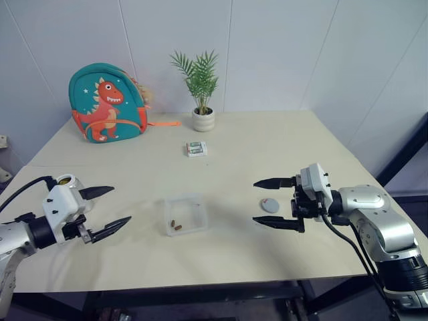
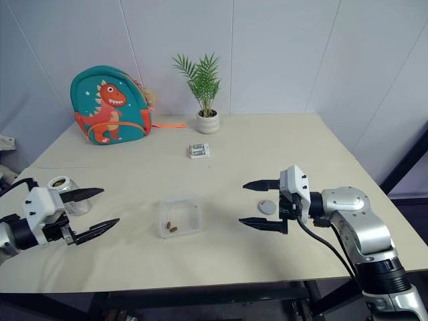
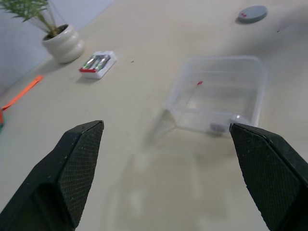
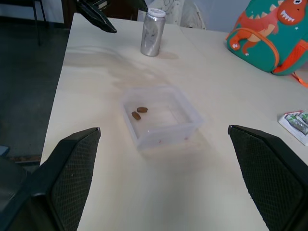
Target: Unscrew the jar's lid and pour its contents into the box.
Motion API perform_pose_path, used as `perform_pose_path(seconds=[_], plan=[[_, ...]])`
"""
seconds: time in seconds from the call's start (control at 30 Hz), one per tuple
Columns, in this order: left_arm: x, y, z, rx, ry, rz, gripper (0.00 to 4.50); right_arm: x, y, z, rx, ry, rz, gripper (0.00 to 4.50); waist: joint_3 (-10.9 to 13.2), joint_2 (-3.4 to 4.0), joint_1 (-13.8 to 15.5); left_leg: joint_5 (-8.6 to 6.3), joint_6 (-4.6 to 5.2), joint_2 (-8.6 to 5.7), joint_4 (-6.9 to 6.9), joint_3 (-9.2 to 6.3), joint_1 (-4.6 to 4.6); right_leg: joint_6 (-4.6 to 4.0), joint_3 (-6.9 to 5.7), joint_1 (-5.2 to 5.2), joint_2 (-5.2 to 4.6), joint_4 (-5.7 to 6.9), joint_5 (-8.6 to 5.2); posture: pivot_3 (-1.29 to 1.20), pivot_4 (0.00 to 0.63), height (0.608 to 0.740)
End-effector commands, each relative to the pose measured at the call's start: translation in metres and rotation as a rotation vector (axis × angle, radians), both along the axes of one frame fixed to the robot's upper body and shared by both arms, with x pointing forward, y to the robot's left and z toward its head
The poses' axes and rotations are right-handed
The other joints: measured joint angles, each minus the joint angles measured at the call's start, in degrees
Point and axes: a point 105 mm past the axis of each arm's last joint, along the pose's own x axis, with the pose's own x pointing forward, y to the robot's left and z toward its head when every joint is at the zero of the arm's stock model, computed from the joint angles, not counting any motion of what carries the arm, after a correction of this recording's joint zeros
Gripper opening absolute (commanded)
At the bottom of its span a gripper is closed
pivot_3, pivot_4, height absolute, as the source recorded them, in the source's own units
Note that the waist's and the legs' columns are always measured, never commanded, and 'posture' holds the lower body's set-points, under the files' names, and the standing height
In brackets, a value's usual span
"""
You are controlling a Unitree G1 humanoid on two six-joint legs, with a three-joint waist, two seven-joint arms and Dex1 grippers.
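I count one box point(image 1: 185, 215) holding two brown pellets point(image 1: 175, 225); one jar point(image 2: 64, 194); one lid point(image 1: 270, 204); one backpack point(image 1: 107, 102); one potted plant point(image 1: 202, 90); one packet point(image 1: 196, 148); one table point(image 1: 267, 144); and my two tools, left point(image 1: 107, 211) and right point(image 1: 265, 200).

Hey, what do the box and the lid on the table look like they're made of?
The box looks like thin translucent plastic with a slightly frosted finish: the table and two brown pellets show through its walls. The lid looks like grey matte plastic, though painted metal can't be ruled out; it shows no shine and bears a small red mark.
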Motion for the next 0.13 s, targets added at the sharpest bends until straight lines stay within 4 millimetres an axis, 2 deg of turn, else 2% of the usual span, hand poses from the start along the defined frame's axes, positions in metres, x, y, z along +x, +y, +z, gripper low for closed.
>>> perform_pose_path(seconds=[0.03, 0.13], plan=[[0.0028, -0.0073, -0.0075, -0.001, 0.028, -0.04, 4.47, -0.0057, -0.0056, 0.0085, -0.002, -0.047, -0.03, 4.5, 0.0, 0.01, -0.1, 0.0, 0.0, 0.0, 0.0, 0.0, 0.0, 0.02, 0.01, -0.02, 0.01, 0.03, 0.0, 0.0, 0.15, 0.74], [0.0064, -0.015, -0.0099, 0.001, 0.032, -0.06, 4.47, -0.0066, -0.0121, 0.0083, -0.008, -0.039, -0.056, 4.5, 0.0, 0.01, -0.2, 0.0, 0.0, 0.02, 0.01, 0.0, 0.01, 0.27, 0.01, -0.03, 0.05, 0.09, 0.13, 0.0, 0.15, 0.74]])
